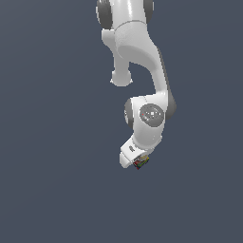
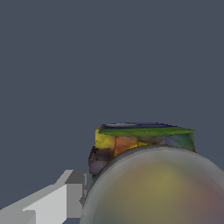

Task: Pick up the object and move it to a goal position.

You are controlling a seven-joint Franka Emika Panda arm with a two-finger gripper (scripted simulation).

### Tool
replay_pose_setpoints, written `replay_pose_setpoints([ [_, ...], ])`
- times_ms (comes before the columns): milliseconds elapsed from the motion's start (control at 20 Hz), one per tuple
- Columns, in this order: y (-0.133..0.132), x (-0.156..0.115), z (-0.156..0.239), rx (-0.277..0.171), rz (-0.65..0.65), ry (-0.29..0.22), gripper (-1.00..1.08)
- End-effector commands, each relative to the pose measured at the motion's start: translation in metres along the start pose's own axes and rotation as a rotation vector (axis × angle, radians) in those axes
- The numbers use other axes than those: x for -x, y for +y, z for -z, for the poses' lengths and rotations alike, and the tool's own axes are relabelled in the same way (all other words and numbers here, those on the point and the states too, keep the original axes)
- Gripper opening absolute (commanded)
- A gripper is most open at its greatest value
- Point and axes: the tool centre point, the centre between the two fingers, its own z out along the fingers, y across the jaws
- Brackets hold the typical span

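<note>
The object [image 1: 141, 162] is a tiny blocky item with red, green and yellow patches, sitting at the tip of my white gripper [image 1: 138, 160] in the exterior view. In the wrist view the object [image 2: 140, 141] fills the lower middle. Its green, yellow and orange sides show behind its rounded greyish-tan top. One grey finger [image 2: 65, 199] lies close against the object's side. The other finger is hidden behind the rounded top. The gripper looks shut on the object.
The white arm [image 1: 137, 52] comes down from the top of the exterior view. Plain dark grey-blue ground surrounds it in both views. No goal marker shows.
</note>
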Motion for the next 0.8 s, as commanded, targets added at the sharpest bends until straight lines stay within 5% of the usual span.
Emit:
replay_pose_setpoints([
  [0, 0.007, 0.008, 0.013, 0.003, -0.001, 0.004, -1.00],
  [750, 0.066, 0.103, 0.125, 0.003, -0.001, 0.005, -1.00],
])
